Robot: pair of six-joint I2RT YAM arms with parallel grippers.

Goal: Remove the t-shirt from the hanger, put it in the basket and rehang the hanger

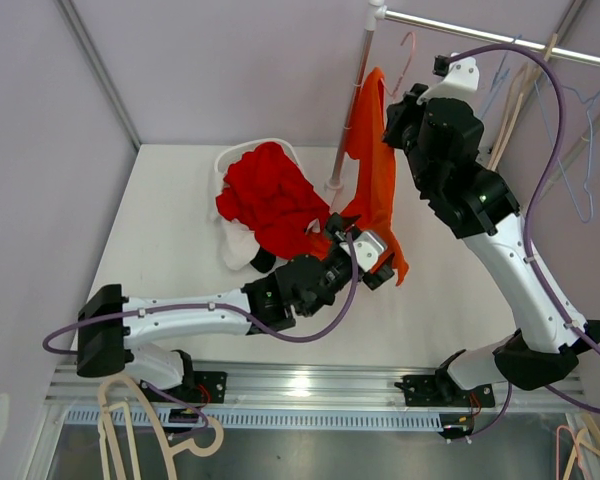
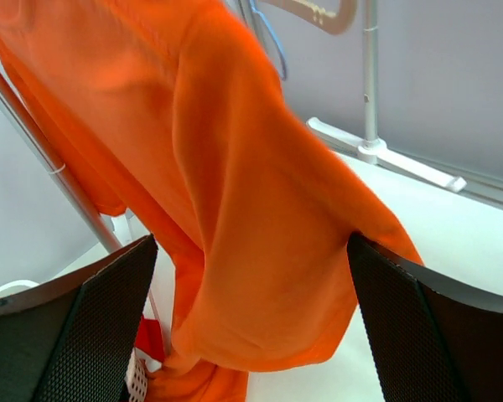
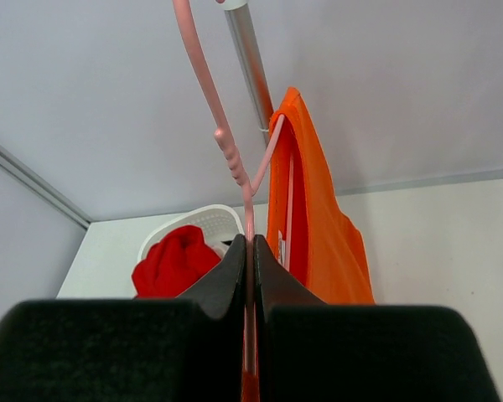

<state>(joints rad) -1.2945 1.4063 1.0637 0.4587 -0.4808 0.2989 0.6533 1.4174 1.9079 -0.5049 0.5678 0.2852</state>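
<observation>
Top view: the orange shirt [image 1: 375,170] hung on a pink hanger [image 1: 410,50] by the rack pole [image 1: 352,110], over the white table [image 1: 180,270]. The right gripper [image 1: 398,112] was up at the shirt's shoulder and the left gripper [image 1: 378,262] was low, at the hem. A basket [image 1: 242,152] of red clothes [image 1: 270,200] sat left of the pole.

Left wrist: the jaws stood wide apart, with a pad [image 2: 92,327] on either side of the shirt's lower folds. Nothing was gripped. Whether they touched the cloth could not be told.

Right wrist: the jaws were pinched tight on the hanger's bare arm, below the hook. The shirt draped from the hanger just beyond the fingertips.
</observation>
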